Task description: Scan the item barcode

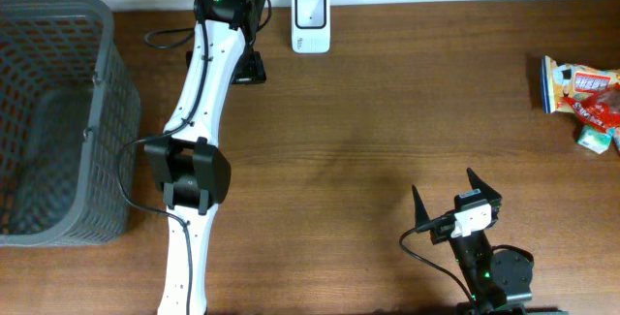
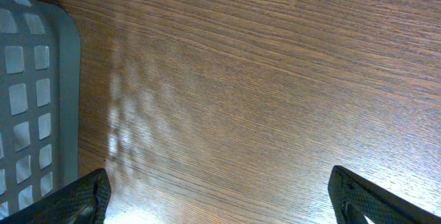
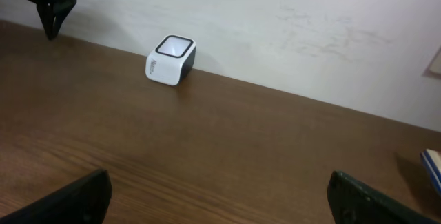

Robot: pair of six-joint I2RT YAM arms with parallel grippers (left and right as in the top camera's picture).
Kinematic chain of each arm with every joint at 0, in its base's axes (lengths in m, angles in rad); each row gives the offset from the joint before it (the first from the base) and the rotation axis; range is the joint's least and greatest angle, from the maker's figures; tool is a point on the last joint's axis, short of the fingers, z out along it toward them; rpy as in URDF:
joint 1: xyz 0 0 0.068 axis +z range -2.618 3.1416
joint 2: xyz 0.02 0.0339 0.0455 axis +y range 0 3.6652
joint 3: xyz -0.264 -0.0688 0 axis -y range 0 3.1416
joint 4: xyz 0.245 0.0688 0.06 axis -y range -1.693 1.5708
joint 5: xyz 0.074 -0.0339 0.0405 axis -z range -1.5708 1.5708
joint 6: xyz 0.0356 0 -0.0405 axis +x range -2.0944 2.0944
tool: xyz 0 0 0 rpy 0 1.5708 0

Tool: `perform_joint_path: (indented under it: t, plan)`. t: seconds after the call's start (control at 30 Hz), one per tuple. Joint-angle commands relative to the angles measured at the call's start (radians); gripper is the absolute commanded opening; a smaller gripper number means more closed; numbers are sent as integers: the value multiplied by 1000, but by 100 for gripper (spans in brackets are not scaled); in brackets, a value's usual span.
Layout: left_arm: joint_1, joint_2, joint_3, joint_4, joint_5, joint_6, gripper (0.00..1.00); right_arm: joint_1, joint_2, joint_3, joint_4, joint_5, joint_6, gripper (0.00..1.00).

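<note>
Both grippers are spread wide and hold nothing. The right gripper is near the front edge of the table, right of the middle, and its fingers point toward the back edge. The left gripper is over bare wood, with a rounded corner of the grey basket at the left of its wrist view. The basket stands at the table's left edge. The snack packet, printed in red, orange and blue, lies at the right edge toward the back corner, well apart from both grippers. The white scanner stands at the back edge by the wall, left of the middle, well apart from the packet.
</note>
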State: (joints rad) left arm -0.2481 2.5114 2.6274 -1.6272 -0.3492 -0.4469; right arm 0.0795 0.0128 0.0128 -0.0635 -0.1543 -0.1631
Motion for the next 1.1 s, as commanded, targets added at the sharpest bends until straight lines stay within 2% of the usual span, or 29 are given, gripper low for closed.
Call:
perform_joint_path:
  t: [0.0, 0.6, 1.07]
  plan:
    - [0, -13, -2, -1, -13, -12, 99, 3, -10, -7, -4, 9, 33, 99]
    - [0, -13, -2, -1, -13, -12, 99, 3, 66, -7, -3, 9, 33, 99]
    - [0, -13, -2, -1, -13, -12, 99, 3, 59, -7, -4, 9, 33, 99]
